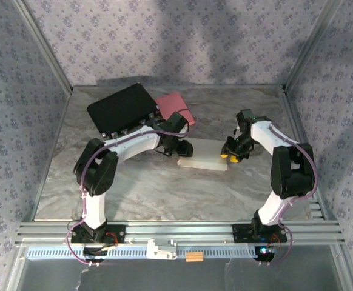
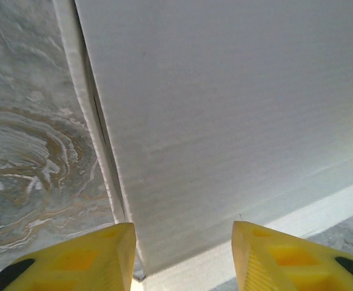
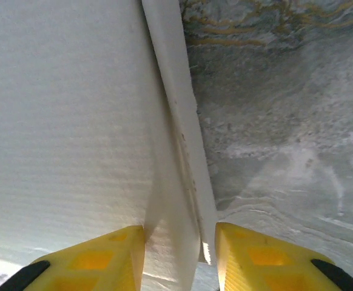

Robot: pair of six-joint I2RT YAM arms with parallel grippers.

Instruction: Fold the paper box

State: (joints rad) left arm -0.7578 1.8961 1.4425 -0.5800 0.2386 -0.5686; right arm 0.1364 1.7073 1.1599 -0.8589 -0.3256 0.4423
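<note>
One bench (image 1: 134,194) carries the paper box (image 1: 204,159) at mid-frame, long axis running left to right, an arm equally near each end: left jaws stand released astride its left corner, right jaws bracket its end flap (image 3: 176,151), though I cannot tell whether they pinch it.

A flat black case (image 1: 122,108) lies at the far left of the marbled grey tabletop (image 1: 164,194), a pink object (image 1: 172,102) just beside it, within floral-papered walls (image 1: 176,42).
</note>
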